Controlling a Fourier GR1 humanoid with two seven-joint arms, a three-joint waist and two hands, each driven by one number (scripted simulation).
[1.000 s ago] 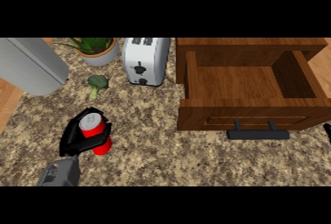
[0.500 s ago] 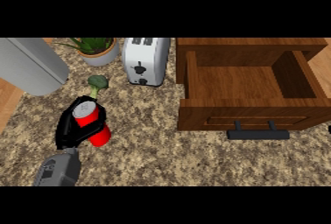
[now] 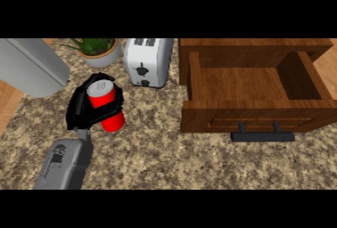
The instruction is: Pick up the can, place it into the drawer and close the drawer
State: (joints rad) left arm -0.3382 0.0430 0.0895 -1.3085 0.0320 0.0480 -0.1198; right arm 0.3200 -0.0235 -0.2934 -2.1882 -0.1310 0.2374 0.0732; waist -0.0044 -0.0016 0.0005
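Fingers point(image 3: 82, 106) of the left hand point(image 3: 87, 115) are curled round the red can point(image 3: 102, 98), which they hold tilted, its silver top leaning toward the far left and its lower end showing below the hand. Whether the can's base touches the counter point(image 3: 197, 164) I cannot tell, though the tilt suggests it is lifted. The can is at the left of the counter, just in front of the toaster point(image 3: 148, 62) and the potted plant point(image 3: 99, 51), and well apart from the wooden drawer point(image 3: 253, 116) at the right. That drawer stands pulled out with nothing visible inside, its black handle point(image 3: 263, 136) facing the robot. The right hand does not show. By my reading the pick-up is done or nearly so. What is left is carrying the can rightward over the drawer's near wall, setting it down inside, letting go, and pushing the drawer shut.
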